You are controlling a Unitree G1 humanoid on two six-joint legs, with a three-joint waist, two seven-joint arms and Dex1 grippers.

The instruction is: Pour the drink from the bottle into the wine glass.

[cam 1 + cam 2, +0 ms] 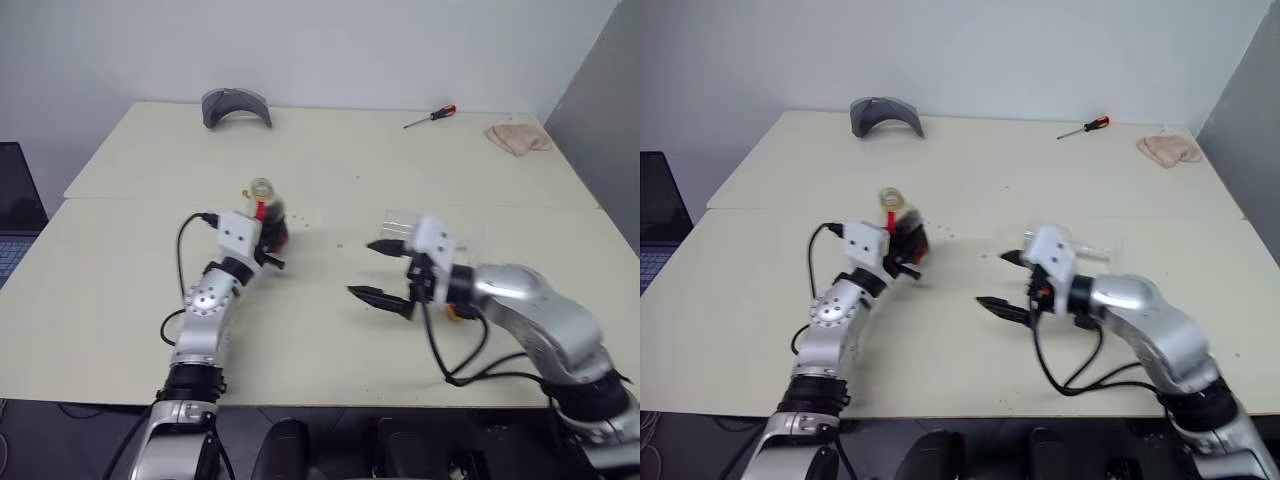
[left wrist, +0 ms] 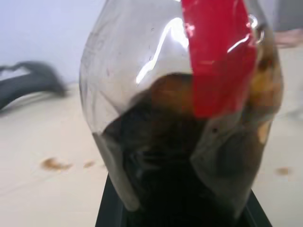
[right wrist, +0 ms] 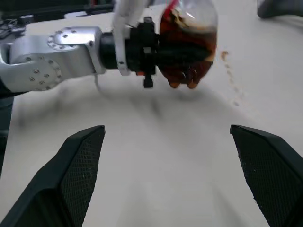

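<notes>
on the left side of the left eye view, the left gripper (image 1: 270,236) is clamped on the bottle (image 1: 268,214), held roughly upright with its open mouth on top. long axis is near vertical, leaning slightly away from the robot. right gripper (image 1: 378,270) sits mid-worktop (image 1: 330,340), empty, jaws spread wide, pointing across toward the bottle. wine glass (image 1: 398,224) is a faint clear shape just behind the right gripper's wrist, on the robot's right of the bottle. can't tell if it stands or lies on its side. right arm is clearly the nearer one to it.

right eye view: same layout. bottle and glass are well apart, with the open right gripper between them. small brown spots (image 1: 952,234) on the worktop beside the bottle.

left wrist view: bottle body right against the camera, red strap (image 2: 215,56) down its side, the drink (image 2: 175,156) dark in the lower half. so the grip is on the body, low.

right wrist view: both fingers (image 3: 80,165) far apart, nothing between them, and the held bottle straight ahead beyond them.

my read: the pour depends on getting the bottle mouth over the glass bowl. that means moving the bottle toward the robot's right or bringing the glass left, and sorting the glass's pose first.
</notes>
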